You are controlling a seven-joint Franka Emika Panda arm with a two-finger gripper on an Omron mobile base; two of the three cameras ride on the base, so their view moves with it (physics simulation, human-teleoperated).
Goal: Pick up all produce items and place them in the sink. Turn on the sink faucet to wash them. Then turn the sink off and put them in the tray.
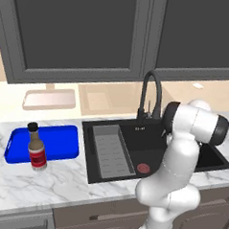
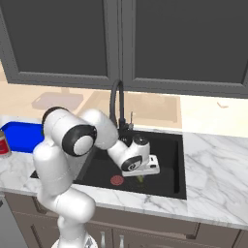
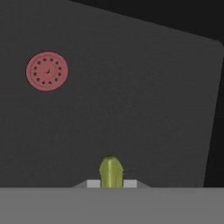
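A small yellow-green fruit is pinched between my gripper's two tips, and the gripper is shut on it. In the right base view, the gripper reaches down into the black sink with the fruit just above the basin floor, right of the red drain. The hand view looks down at the dark sink floor and the drain at upper left. The black gooseneck faucet stands behind the basin. The blue tray lies on the counter left of the sink.
A brown red-labelled bottle stands at the blue tray's front. A grey ribbed rack fills the sink's left part. A pale pink reflection of the blue tray shows at the back left. Dark cabinets hang above the marble counter.
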